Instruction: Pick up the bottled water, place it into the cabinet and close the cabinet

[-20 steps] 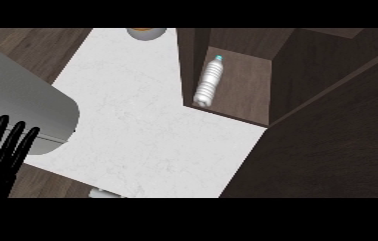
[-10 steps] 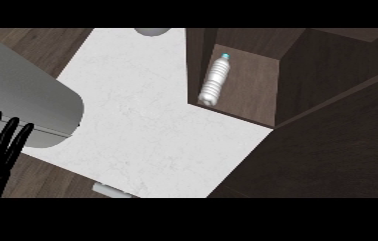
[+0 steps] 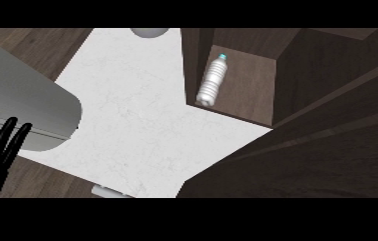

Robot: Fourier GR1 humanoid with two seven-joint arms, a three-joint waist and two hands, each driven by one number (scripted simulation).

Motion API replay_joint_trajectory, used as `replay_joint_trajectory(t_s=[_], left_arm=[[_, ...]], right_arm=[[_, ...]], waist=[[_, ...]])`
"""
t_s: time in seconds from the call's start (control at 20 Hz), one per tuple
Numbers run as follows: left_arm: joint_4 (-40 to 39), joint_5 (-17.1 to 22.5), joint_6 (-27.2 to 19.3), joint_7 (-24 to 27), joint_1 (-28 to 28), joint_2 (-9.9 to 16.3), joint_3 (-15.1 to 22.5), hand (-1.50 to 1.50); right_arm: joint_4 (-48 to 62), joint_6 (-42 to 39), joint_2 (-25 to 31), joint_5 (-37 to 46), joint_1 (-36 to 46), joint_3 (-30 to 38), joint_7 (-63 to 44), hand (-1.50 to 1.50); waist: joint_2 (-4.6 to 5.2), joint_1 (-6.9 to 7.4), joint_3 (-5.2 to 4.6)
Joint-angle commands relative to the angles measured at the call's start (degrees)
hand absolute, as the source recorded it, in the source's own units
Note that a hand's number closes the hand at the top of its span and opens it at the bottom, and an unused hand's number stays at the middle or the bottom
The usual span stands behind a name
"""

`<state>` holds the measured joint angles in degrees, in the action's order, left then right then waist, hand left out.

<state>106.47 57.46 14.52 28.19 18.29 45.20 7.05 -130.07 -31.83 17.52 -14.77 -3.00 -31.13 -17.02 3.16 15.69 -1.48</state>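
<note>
The bottled water, clear with ribbed sides and a blue cap, lies on its side on the floor of the open dark-wood cabinet, cap pointing away from me. No hand touches it. My left hand shows only as straight black fingers at the view's left edge, far from the bottle and holding nothing. A broad grey forearm sits beside it. The right hand does not show.
A white marble counter fills the middle. A dark wooden panel covers the lower right and overlaps the counter's corner. A grey round object is cut off at the top edge. A small grey piece is at the bottom.
The grey forearm has stayed about the same size at the left. The dark panel at the lower right now covers more of the counter. The bottle has stayed where it lies.
</note>
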Motion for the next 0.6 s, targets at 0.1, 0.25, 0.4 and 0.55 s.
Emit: replay_joint_trajectory(t_s=[0.1,0.25,0.4,0.55], left_arm=[[-0.99,0.51,0.51,0.2,-0.11,-0.44,-0.26,-1.5],[-1.9,0.72,1.01,0.29,0.11,-0.06,-0.99,-1.5],[-2.66,0.73,1.06,0.09,0.12,-0.18,-0.85,-1.5],[-3.64,1.45,1.64,0.27,0.09,0.32,-2.26,-1.5]], right_arm=[[8.81,4.65,-5.09,2.35,12.39,1.13,-8.93,1.5],[14.4,6.4,-7.99,2.57,17.61,2.21,-11.86,1.5],[18.92,7.71,-10.22,1.92,23.33,4.19,-15.01,1.5],[26.84,10.58,-14.94,2.49,30.58,5.55,-17.59,1.5]], waist=[[-0.59,-0.63,0.19],[-0.6,-0.6,0.34],[-0.68,-1.36,0.39],[-0.95,-2.28,0.73]])
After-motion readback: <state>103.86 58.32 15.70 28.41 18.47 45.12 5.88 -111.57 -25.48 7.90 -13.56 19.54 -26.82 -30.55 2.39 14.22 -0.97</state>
